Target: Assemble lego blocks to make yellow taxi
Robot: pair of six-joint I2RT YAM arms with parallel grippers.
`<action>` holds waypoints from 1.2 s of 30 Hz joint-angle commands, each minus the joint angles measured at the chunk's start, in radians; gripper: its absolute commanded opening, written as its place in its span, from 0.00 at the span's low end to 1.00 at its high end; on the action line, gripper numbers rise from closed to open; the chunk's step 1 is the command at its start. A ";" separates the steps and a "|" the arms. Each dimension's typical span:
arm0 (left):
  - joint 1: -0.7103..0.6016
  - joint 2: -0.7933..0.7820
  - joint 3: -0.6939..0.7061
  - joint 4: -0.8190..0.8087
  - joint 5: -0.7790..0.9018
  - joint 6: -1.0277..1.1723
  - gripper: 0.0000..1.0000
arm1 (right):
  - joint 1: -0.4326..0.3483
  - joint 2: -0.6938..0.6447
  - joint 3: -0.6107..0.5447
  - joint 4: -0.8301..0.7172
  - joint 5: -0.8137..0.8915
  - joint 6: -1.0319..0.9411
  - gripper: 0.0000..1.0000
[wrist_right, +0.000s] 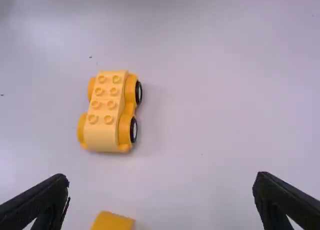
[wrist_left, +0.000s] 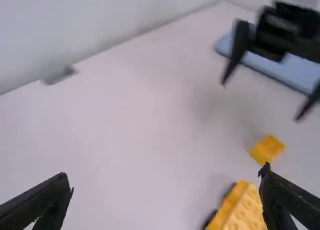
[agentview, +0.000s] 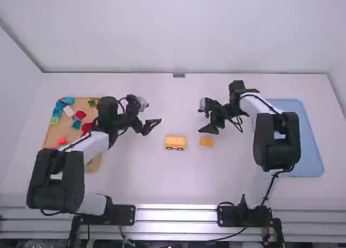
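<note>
Guessing the right gripper [wrist_right: 162, 190] takes that small boxy yellow plastic block [agentview: 206, 142] just off its near side, jaws spread wide like the left gripper [wrist_left: 166, 176].

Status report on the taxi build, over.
Left pincer and right pincer open, empty. Yellow wheeled base upright, unheld, nothing stacked on it. Loose yellow block beside it, not touching.

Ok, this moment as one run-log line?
left gripper open, empty | right gripper open, empty | car base on table, studs bare | yellow block apart from car base
</note>
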 commanded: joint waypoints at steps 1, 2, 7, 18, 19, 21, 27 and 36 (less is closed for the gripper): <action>0.002 0.052 -0.005 0.011 0.267 0.225 0.99 | -0.015 -0.026 -0.011 -0.023 -0.048 -0.013 0.98; 0.002 0.077 -0.004 0.018 0.334 0.283 0.99 | -0.020 -0.026 -0.011 -0.031 -0.050 -0.013 0.98; 0.002 0.194 -0.005 0.072 0.513 0.430 0.99 | -0.023 -0.026 -0.011 -0.076 0.020 0.000 0.98; 0.002 0.294 -0.005 0.118 0.523 0.426 0.99 | -0.092 -0.026 -0.204 0.034 -0.159 -0.020 0.98; 0.002 0.294 -0.005 0.117 0.523 0.426 0.99 | -0.098 -0.026 -0.212 0.050 -0.177 -0.019 0.98; 0.002 0.294 -0.005 0.122 0.523 0.426 0.99 | -0.113 -0.026 -0.220 0.070 -0.214 -0.014 0.98; -0.009 0.294 -0.005 0.128 0.521 0.425 0.99 | -0.113 -0.024 -0.220 0.052 -0.199 -0.013 0.98; -0.025 0.294 -0.005 0.136 0.485 0.426 0.99 | -0.032 -0.024 -0.203 0.061 -0.019 0.038 0.98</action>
